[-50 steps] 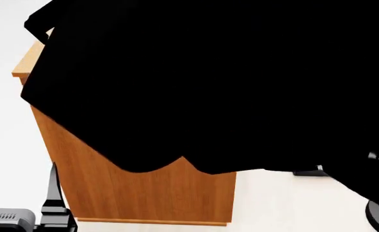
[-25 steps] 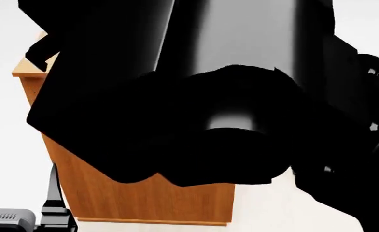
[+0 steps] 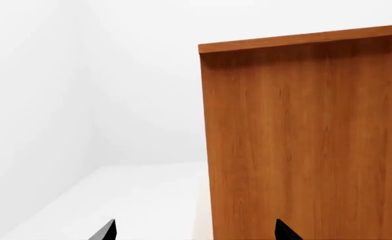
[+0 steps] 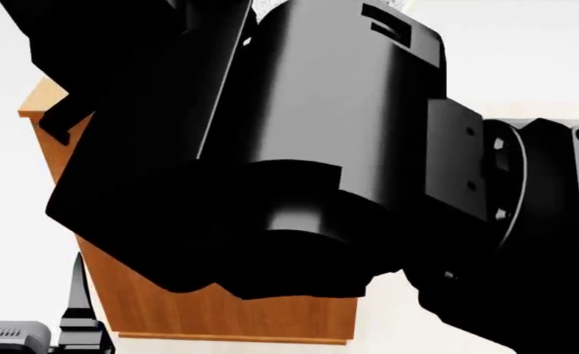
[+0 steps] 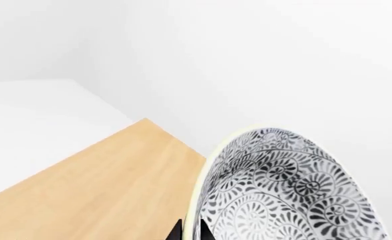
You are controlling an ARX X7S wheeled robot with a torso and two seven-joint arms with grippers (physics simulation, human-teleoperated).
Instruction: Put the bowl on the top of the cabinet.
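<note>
Cabinet [image 5: 96, 180] top fills the right wrist view's lower left; at lower right our right gripper [image 5: 190, 231] pinches the bowl [image 5: 289, 190] by its rim. We judge it stiff, slippery, breakable; left fingertips [image 3: 104, 231] spread, empty.

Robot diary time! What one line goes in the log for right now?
right tool: shut on bowl rim | bowl: held above cabinet top, not set down | left tool: open, empty, beside cabinet side | head view: mostly blocked by arm

Bowl [image 5: 289, 190] above cabinet [image 5: 96, 185] top; left hand [image 3: 194, 232] beside cabinet.
</note>
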